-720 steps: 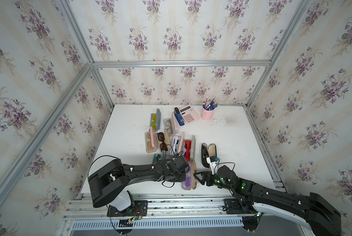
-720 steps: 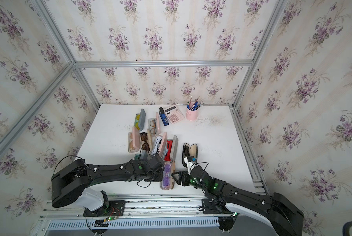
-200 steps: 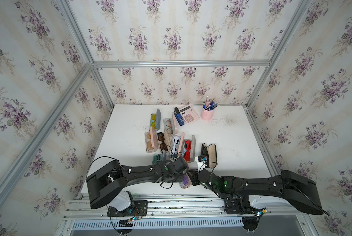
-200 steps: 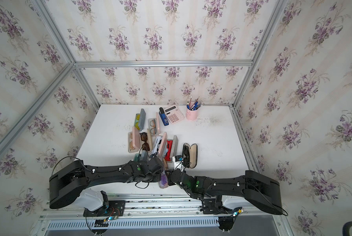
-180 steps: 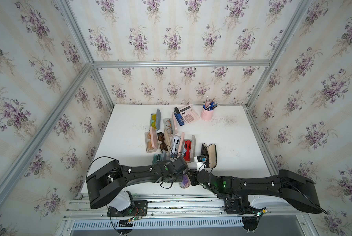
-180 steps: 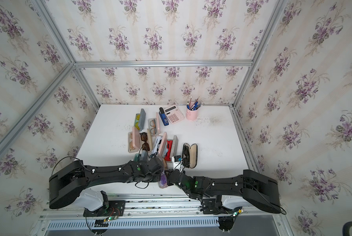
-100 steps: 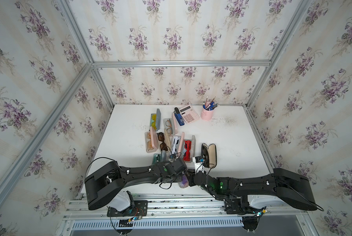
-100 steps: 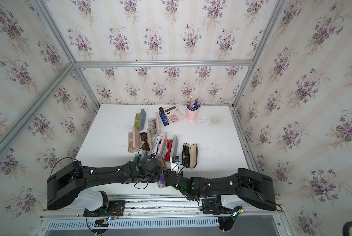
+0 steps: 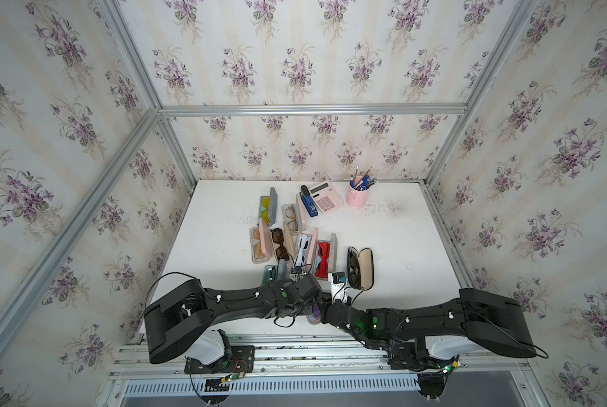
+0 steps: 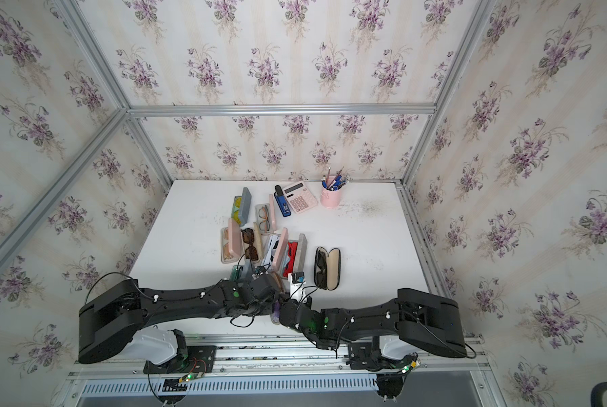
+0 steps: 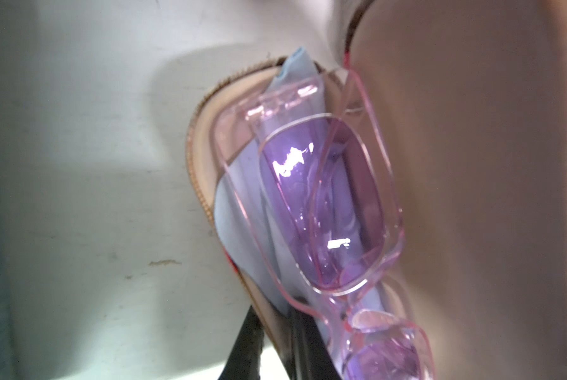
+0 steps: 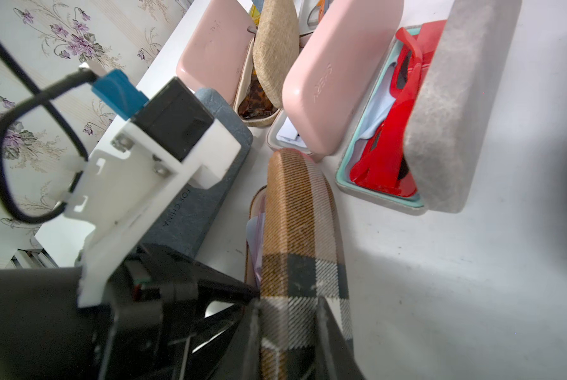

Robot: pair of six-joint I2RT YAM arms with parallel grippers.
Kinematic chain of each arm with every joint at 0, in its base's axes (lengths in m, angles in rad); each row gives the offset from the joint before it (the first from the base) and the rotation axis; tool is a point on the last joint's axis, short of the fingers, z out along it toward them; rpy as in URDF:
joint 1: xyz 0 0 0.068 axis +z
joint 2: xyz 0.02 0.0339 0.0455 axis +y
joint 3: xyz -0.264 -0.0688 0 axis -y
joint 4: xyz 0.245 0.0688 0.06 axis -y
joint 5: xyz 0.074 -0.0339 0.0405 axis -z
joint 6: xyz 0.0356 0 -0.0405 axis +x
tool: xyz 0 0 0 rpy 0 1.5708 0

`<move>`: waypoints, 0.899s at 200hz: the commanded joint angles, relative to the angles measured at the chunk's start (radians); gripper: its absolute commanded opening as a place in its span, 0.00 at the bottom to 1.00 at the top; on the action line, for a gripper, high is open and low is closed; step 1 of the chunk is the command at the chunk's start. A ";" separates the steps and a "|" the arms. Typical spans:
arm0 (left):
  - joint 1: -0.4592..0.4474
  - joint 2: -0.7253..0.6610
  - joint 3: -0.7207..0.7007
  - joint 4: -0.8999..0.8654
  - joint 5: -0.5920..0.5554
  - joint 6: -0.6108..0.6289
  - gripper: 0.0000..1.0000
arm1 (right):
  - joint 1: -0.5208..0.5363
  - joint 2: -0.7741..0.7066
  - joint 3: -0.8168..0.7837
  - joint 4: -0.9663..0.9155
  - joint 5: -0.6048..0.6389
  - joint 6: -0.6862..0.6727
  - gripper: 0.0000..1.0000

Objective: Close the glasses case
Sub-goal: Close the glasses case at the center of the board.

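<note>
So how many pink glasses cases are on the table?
3: the tan-lens case at the cluster's left edge, the white-glasses case mid-cluster, the orange-frame case farther back beside the stapler. Others may be hidden.

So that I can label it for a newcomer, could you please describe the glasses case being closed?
On the white table, look nearest the front edge, in front of the cluster of open cases. It is the plaid case holding pink-framed, purple-lensed glasses; its neighbours are plain pink, grey or blue-grey.

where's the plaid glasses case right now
Right wrist view: the plaid case sits near the table's front edge in the right gripper, just in front of the grey case with red glasses.
</note>
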 commanded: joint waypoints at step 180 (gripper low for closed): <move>-0.019 -0.109 -0.074 0.175 0.032 0.029 0.17 | 0.120 0.169 0.095 -0.006 -0.358 0.112 0.16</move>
